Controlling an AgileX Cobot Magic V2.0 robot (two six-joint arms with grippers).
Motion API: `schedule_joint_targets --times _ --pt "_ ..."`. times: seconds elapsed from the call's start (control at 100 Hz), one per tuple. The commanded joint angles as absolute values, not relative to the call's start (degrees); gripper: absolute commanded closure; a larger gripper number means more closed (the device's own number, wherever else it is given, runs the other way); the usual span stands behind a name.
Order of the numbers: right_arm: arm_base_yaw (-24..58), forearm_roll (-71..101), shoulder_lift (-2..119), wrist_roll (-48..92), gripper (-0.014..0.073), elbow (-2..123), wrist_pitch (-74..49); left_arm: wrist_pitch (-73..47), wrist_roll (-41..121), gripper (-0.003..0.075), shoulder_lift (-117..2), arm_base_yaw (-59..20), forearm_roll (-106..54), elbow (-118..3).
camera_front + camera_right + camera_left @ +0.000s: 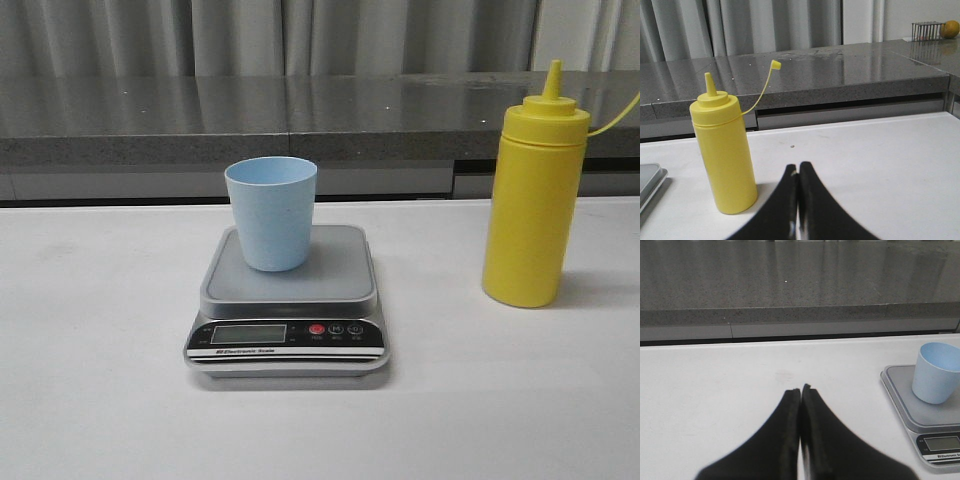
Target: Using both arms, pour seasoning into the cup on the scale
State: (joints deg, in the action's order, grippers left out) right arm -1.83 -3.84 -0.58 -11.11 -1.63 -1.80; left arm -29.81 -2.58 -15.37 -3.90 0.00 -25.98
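The pale blue cup (271, 212) stands upright on the silver platform of the scale (330, 280) in the middle of the table. The yellow seasoning bottle (533, 210) stands upright to the right of the scale, its small cap hanging off on a thin tether. Neither gripper shows in the front view. My left gripper (801, 389) is shut and empty over the bare table, with the cup (936, 373) and scale (900, 395) off to its side. My right gripper (798, 167) is shut and empty, just beside the bottle (725, 155) and apart from it.
A grey stone counter (300, 115) runs along the back behind the white table (100, 350), with curtains behind it. In the right wrist view a wire rack (927, 31) and a yellow fruit (951, 28) sit far off on the counter.
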Motion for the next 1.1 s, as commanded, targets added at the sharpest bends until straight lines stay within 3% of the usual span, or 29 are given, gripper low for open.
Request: schedule_joint_targets --times 0.0,0.18,0.42,0.77,1.09 --pt "-2.1 -4.4 -1.9 -10.9 0.0662 -0.5 2.4 -25.2 -3.1 0.0741 -15.9 -3.7 -0.4 -27.4" --pt "-2.1 -4.4 -1.9 -10.9 0.0662 -0.5 2.4 -22.9 -3.1 0.0741 -15.3 -3.7 1.6 -24.9" --pt "-2.1 -4.4 -1.9 -10.9 0.0662 -0.5 2.4 -4.3 -3.1 0.0741 -11.3 -2.7 1.6 -12.0" --pt "-2.1 -4.4 -1.9 -10.9 0.0662 -0.5 2.4 -4.6 -3.0 0.0741 2.1 -0.8 1.1 0.4" --pt "-2.1 -4.4 -1.8 -10.9 0.0662 -0.5 2.4 -2.3 -3.0 0.0741 2.0 0.9 0.0 2.3"
